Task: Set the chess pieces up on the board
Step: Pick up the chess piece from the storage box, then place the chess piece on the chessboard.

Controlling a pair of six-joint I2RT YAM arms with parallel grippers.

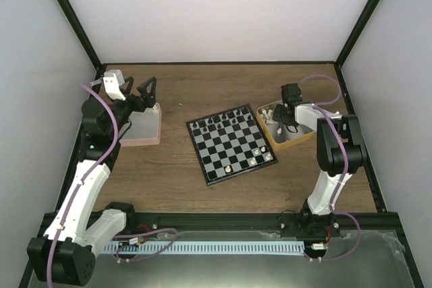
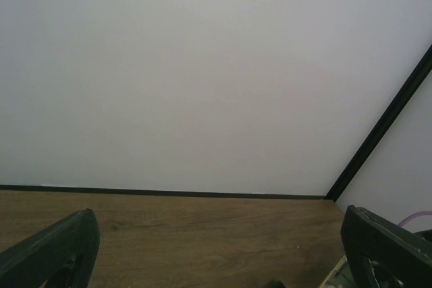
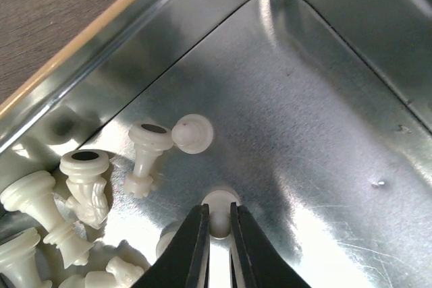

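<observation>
The board (image 1: pixel 231 143) lies mid-table with black chessmen along its far rows and a few cream pieces (image 1: pixel 254 162) near its front right corner. My right gripper (image 1: pixel 289 121) reaches down into the orange-tan tray (image 1: pixel 295 140) to the right of the board. In the right wrist view its jaws (image 3: pixel 219 226) are shut on a small cream chess piece (image 3: pixel 220 206) that stands on the tray's metal floor. Several more cream pieces (image 3: pixel 84 183) lie loose to the left of it. My left gripper (image 1: pixel 140 90) is open, raised above the pink tray (image 1: pixel 142 128), with nothing between its fingers (image 2: pixel 54 251).
The pink tray sits at the far left of the wooden table and the orange-tan tray at the right, close beside the board. White walls with black frame posts enclose the table. The tray's metal walls (image 3: pixel 202 5) rise close round my right gripper.
</observation>
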